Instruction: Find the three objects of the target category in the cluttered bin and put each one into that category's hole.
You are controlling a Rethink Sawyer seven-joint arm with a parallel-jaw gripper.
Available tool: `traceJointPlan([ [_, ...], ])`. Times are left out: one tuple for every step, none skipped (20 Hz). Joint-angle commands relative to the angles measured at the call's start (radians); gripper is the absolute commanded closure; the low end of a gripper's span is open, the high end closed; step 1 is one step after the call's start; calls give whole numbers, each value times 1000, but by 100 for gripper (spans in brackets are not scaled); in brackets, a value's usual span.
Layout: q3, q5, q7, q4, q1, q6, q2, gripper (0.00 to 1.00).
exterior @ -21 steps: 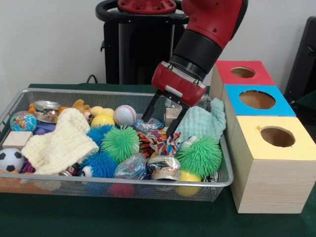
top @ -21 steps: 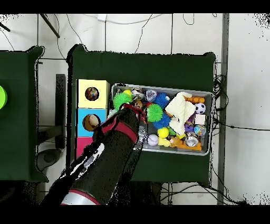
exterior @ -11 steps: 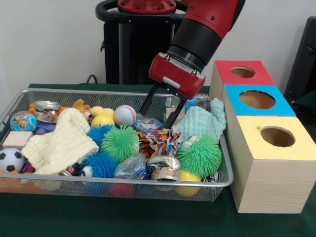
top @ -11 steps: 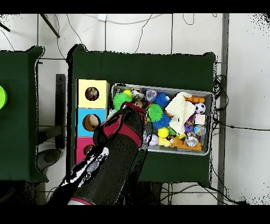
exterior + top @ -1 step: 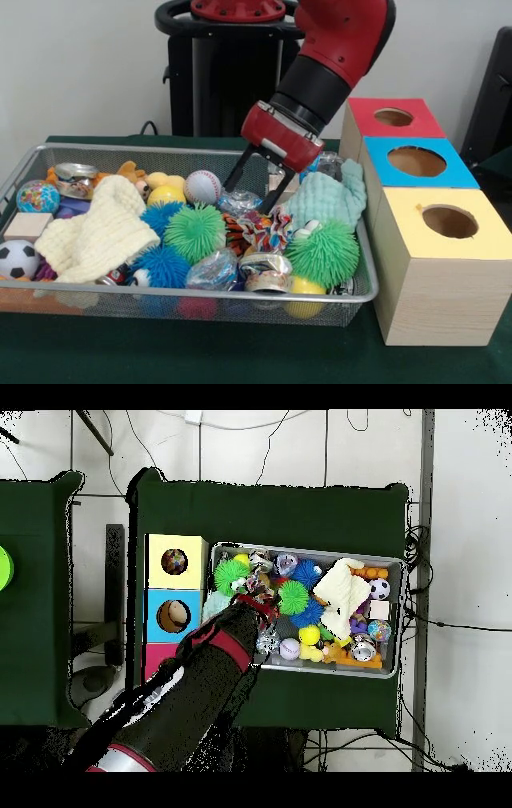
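Right, front view, nearest first: wire mesh bin (image 5: 120, 302) on green table cloth (image 5: 240, 352), packed w/ clutter. Along front rim, L to R: soccer ball (image 5: 16, 258), cream knit cloth (image 5: 96, 232), blue spiky ball (image 5: 164, 266), crinkled clear wrapper (image 5: 213, 270), crushed can (image 5: 266, 272), yellow ball (image 5: 304, 290) low behind the mesh, green spiky ball (image 5: 324, 252). Mid bin: 2nd green spiky ball (image 5: 195, 232), multicolour crumpled wrapper (image 5: 260, 232) just beside it, mint washcloth (image 5: 328, 200) heaped vs right wall. Further back: wood block (image 5: 26, 226), globe ball (image 5: 37, 197), crushed can (image 5: 76, 180), plush toy (image 5: 132, 176), baseball (image 5: 202, 186).

Gripper (image 5: 246, 190) hangs over bin centre-back, tilted, 2 dark fingers (image 5: 235, 174) spread wide w/ nothing btwn them; tips just above a crumpled clear wrapper near baseball, multicolour wrapper right below/near. Can't tell if tips touch anything.

R of bin, 3 wood boxes in a row, each w/ round hole on top: yellow box (image 5: 444, 264) nearest, blue box (image 5: 416, 164) mid, red box (image 5: 392, 118) farthest. Target category not marked in the pics, so can't say which items are the task's; all clutter sits in the bin, none held.

Overhead: arm (image 5: 190, 694) crosses from lower left to bin (image 5: 390, 564), its end over the bin's box-side part; boxes beside bin, something round visible in yellow box hole (image 5: 174, 562).
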Motion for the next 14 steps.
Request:
traceJointPlan([
  [-25,158,292,43,70,-33,160,0],
  [-31,174,288,43,75,-38,167,0],
  [-36,187,281,45,79,-44,173,0],
  [-41,201,275,47,83,-48,176,0],
  [-41,212,268,52,84,-49,173,0],
  [-40,223,261,57,84,-49,167,0],
  [-39,234,254,61,84,-49,161,0],
  [-38,241,247,63,85,-49,157,0],
  [-38,249,242,66,85,-52,153,0],
  [-37,255,236,69,84,-60,151,0],
  [-35,260,230,71,83,-68,148,0],
  [-37,266,227,74,81,-83,151,0],
  [-38,270,224,77,79,-102,154,0],
  [-39,274,221,79,75,-121,160,0],
])
